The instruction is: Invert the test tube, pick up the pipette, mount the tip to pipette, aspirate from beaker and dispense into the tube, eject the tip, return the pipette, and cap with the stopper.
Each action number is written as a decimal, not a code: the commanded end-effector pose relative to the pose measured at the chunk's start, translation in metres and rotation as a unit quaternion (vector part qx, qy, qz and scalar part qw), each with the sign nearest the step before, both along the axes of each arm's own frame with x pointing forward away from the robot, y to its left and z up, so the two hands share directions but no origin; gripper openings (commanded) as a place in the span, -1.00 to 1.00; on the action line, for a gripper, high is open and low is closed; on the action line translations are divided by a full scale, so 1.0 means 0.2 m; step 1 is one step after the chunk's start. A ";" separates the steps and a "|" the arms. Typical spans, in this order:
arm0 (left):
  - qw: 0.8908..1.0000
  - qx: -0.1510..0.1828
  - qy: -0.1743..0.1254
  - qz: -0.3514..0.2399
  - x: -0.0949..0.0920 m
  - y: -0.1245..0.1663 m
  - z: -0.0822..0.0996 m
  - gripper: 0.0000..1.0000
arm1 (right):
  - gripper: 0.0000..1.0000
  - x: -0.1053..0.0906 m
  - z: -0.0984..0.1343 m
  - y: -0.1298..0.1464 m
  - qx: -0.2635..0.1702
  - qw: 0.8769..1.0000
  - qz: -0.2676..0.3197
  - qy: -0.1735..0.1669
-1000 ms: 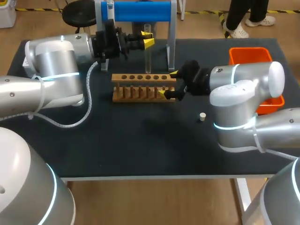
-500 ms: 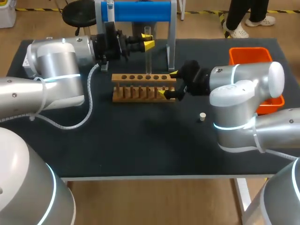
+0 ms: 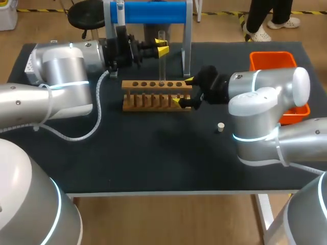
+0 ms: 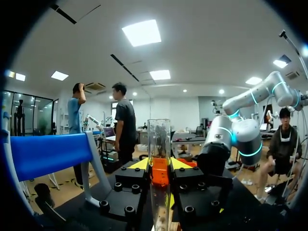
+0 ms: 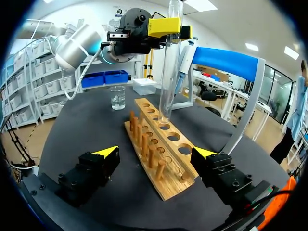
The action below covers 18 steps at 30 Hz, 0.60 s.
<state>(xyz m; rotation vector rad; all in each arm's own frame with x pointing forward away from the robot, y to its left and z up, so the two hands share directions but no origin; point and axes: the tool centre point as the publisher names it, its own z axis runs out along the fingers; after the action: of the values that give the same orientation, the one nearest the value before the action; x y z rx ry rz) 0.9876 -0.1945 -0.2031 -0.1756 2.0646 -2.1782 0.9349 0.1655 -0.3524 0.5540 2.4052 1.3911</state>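
Between the left fingers, which are clamped on it from both sides near its upper part, the tube stands upright, open rim up and rounded end down. Held high like that, its whole lower length hangs free, which suits lowering it into a hole. That lower end sits right at one of the middle holes of the wooden rack; whether it has entered the hole I cannot tell.

The right fingers are spread wide, one on each side of the rack's near end, with nothing gripped. They look placed to steady the rack while the tube goes in, though contact with the wood is not clear.

Further out, the beaker of clear liquid waits on the tabletop beyond the rack's far end. The pipette hangs on the blue stand behind the rack, within the left arm's reach. The stopper lies alone beside the right arm, and the orange bin sits at the right edge, likely for the used tip.
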 end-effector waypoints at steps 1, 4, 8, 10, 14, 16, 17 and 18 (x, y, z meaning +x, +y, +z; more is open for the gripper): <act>1.000 -0.001 0.002 -0.004 0.02 -0.01 -0.02 -1.00 | 1.00 0.00 0.00 0.00 0.001 1.000 -0.001 -0.001; 1.000 0.001 0.004 -0.004 0.03 -0.01 -0.04 -1.00 | 1.00 0.00 0.00 0.00 0.001 1.000 -0.001 -0.001; 1.000 0.003 0.006 -0.003 0.03 -0.01 -0.05 -1.00 | 1.00 0.00 0.00 0.00 0.001 1.000 -0.001 -0.001; 1.000 0.004 0.007 -0.003 0.03 -0.01 -0.06 -1.00 | 1.00 0.00 0.00 0.00 0.001 1.000 -0.001 -0.001; 1.000 0.003 0.008 -0.002 0.04 0.00 -0.07 -1.00 | 1.00 0.00 0.00 0.00 0.001 1.000 -0.001 -0.001; 1.000 0.003 0.009 -0.001 0.04 0.00 -0.08 -1.00 | 1.00 0.00 0.00 0.00 0.001 1.000 -0.001 -0.001; 1.000 0.003 0.010 -0.001 0.04 0.00 -0.08 -1.00 | 1.00 0.00 0.00 0.00 0.001 1.000 -0.001 -0.001; 1.000 0.002 0.010 -0.001 0.04 0.00 -0.09 -1.00 | 1.00 0.00 0.00 0.00 0.001 1.000 -0.001 -0.001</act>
<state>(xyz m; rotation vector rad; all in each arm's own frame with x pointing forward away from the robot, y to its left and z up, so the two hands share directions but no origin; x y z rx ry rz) 0.9930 -0.1942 -0.2175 -0.2026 2.0837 -2.1731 0.9349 0.1655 -0.3524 0.5540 2.4052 1.3911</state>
